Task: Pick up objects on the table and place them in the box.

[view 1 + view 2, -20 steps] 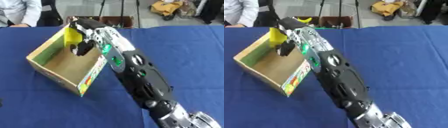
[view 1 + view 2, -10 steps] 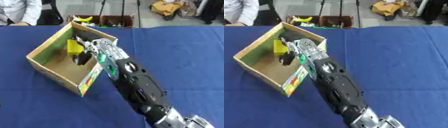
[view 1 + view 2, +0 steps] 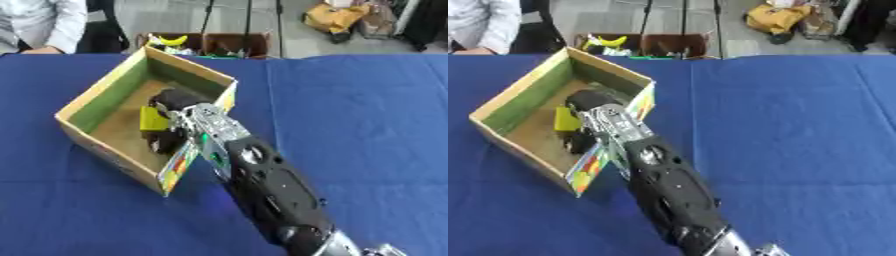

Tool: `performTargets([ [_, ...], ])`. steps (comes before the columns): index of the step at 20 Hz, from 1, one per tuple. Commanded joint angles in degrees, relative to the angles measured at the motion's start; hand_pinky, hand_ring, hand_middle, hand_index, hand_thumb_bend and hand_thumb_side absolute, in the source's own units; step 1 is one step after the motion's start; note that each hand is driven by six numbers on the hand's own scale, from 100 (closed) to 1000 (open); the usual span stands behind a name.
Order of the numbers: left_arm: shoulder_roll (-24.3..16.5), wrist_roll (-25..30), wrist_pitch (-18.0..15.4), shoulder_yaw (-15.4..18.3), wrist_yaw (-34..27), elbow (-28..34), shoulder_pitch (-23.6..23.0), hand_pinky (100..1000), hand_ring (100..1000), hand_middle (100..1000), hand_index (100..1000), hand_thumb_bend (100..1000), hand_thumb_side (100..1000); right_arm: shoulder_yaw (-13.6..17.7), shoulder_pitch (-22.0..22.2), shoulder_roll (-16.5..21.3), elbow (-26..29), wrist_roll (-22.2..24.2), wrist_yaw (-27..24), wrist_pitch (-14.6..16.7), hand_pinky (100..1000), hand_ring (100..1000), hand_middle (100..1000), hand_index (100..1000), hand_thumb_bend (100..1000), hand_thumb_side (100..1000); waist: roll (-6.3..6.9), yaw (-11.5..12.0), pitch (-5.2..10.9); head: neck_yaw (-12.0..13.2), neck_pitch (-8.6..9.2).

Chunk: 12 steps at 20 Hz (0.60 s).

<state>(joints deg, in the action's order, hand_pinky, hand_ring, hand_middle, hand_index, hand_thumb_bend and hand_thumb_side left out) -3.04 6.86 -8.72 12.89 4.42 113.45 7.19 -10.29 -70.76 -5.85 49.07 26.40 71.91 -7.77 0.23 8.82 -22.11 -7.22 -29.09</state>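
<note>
Right hand (image 3: 171, 117) down inside the cardboard box (image 3: 96, 95) at the left of the blue worktop (image 3: 350, 110), fingers curled round a small yellow block (image 3: 152, 119) low over the box floor. Looks light, stiff and smooth-sided, likely a bit slippery, so best pinched across opposite flat faces. Left hand out of view.

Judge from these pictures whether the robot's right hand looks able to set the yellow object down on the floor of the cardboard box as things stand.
Probably yes. The right hand is already inside the open-topped box, low over its floor, fingers curled round the yellow object. Nothing visible lies beneath or blocks the way; only the near wall sits close to the wrist.
</note>
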Motion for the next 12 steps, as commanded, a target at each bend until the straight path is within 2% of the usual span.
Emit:
performTargets([
  [1, -0.79, 0.19, -0.18, -0.14, -0.17, 1.14, 0.32, 375, 429, 527, 855, 100, 982, -0.09, -1.12, -0.25, 0.63, 0.29, 1.21, 1.35, 776, 797, 790, 836, 517, 416, 0.4, 0.14, 1.13, -0.15, 0.83],
  [3, -0.81, 0.22, -0.13, -0.14, -0.16, 1.14, 0.31, 375, 429, 527, 855, 100, 982, -0.4, -1.47, 0.08, 1.2, -0.07, 2.64, 2.25, 796, 838, 826, 850, 590, 521, 0.36, 0.04, 1.19, -0.13, 0.81],
  [4, -0.82, 0.24, -0.11, -0.14, -0.15, 1.14, 0.3, 375, 429, 527, 855, 100, 982, -0.55, -1.61, 0.27, 1.59, -0.59, 3.61, 2.67, 799, 846, 835, 857, 605, 541, 0.36, -0.01, 1.22, -0.09, 0.82],
  [12, -0.89, 0.45, 0.15, -0.15, -0.07, 1.14, 0.16, 375, 429, 528, 855, 100, 983, -0.51, -2.6, 1.29, 3.2, -2.62, 8.58, 3.52, 804, 877, 869, 896, 685, 589, 0.38, -0.33, 1.53, 0.15, 0.72],
])
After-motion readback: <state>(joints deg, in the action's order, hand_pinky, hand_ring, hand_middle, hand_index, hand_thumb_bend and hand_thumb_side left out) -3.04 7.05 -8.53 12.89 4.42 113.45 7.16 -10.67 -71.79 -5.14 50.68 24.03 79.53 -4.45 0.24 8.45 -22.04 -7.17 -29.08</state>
